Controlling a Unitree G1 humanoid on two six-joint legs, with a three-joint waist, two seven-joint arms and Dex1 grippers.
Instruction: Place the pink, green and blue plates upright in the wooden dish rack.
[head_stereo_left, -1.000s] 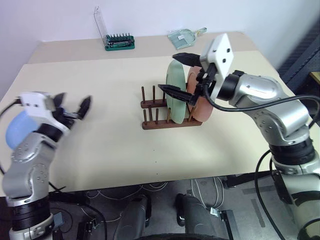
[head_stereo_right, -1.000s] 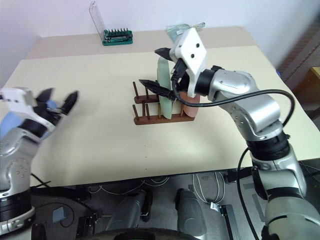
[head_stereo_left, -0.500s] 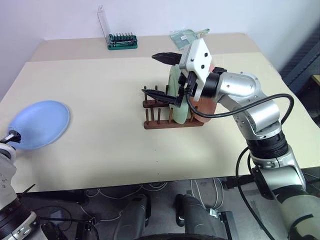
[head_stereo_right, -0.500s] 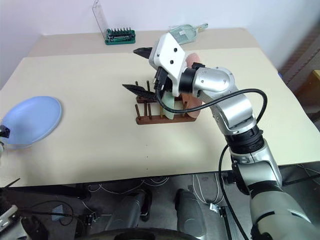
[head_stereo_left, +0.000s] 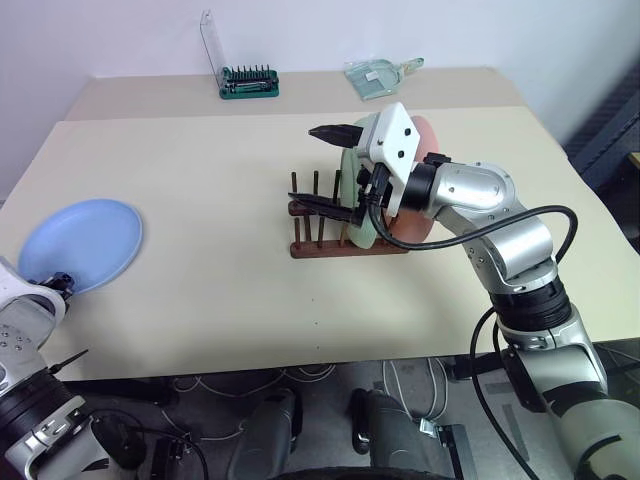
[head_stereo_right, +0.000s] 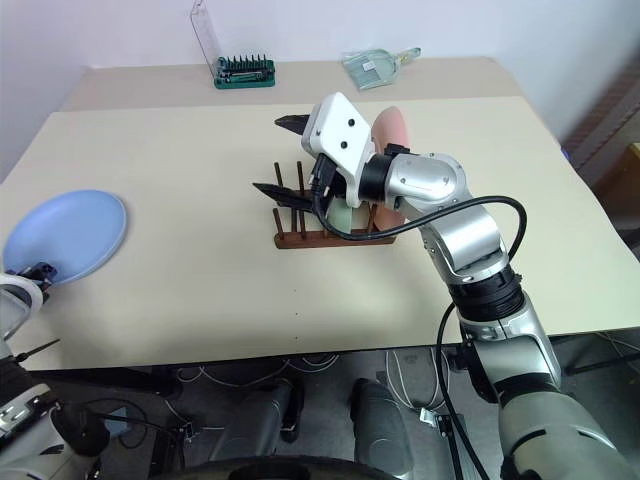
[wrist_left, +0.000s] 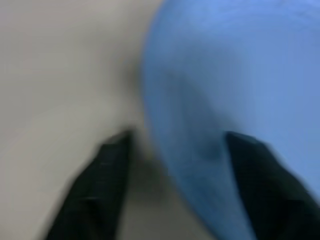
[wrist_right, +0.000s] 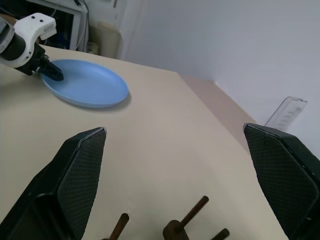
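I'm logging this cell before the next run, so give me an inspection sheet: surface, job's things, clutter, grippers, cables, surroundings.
Surface: beige table, a second one butted behind it.
Job's things: green plate and pink plate stand upright in the wooden dish rack; blue plate lies flat near the table's left edge.
Clutter: green bit holder with clear lid up, and a clear scoop, both at the back.
Grippers: left gripper straddles the blue plate's rim, one finger each side; right gripper open above the rack.
Cables: black cable along the right arm; loose leads under the table.
Surroundings: plain white wall.
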